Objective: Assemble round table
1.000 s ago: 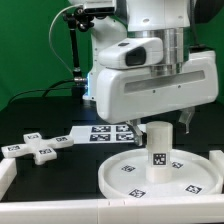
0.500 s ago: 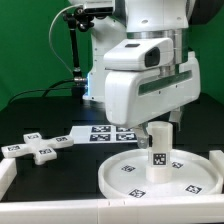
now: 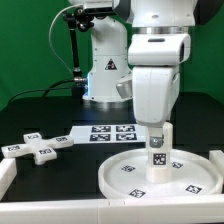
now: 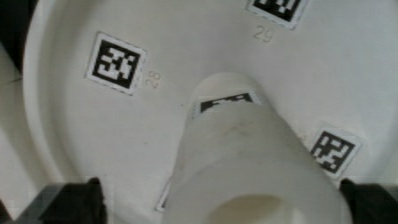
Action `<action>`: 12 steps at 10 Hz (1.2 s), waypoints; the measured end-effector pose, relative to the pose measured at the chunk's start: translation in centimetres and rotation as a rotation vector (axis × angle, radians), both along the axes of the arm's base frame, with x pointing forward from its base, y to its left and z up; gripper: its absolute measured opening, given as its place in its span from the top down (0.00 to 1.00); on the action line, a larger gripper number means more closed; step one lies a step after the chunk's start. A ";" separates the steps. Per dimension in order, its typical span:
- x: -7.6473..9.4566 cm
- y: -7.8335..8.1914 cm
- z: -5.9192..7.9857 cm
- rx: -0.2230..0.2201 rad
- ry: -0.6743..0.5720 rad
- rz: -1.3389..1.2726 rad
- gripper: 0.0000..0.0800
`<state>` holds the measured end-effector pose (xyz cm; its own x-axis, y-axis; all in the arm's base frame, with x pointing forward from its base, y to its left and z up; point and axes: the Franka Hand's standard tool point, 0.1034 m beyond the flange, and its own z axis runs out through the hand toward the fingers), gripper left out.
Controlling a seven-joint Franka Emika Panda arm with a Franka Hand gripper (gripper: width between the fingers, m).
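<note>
The large round disc (image 3: 118, 178) lies at the front of the exterior view's right. The short cylinder leg (image 3: 158, 152) stands upright at its middle, a tag facing the camera. My gripper (image 3: 160, 128) hangs straight above and straddles the leg's top. In the wrist view the leg (image 4: 240, 140) rises from the tagged disc (image 4: 151, 120) between my dark fingers (image 4: 75, 203). A strip of disc shows between one finger and the leg, so my gripper (image 4: 222, 205) looks open around it. The cross-shaped piece (image 3: 40, 146) lies flat at the exterior view's left.
The marker board (image 3: 110, 133) lies behind the disc, near the arm's base (image 3: 105, 85). White blocks stand at the front left corner (image 3: 6, 175) and at the right edge (image 3: 216, 160). A green backdrop closes the back.
My wrist has turned about the vertical over the leg, from broadside to narrow-on. The leg's tag still faces the camera and the leg has not moved.
</note>
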<state>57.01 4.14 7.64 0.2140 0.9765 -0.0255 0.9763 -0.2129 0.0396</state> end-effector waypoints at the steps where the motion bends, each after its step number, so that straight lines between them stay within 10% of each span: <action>1: 0.0 0.1 0.0 -0.005 0.001 0.032 0.19; 7: 0.0 -0.2 -0.1 -0.049 0.012 0.346 0.19; 9: -0.3 -0.3 -0.2 -0.049 0.020 0.343 0.48; 12: -0.4 -0.4 -0.3 -0.048 0.025 0.314 0.49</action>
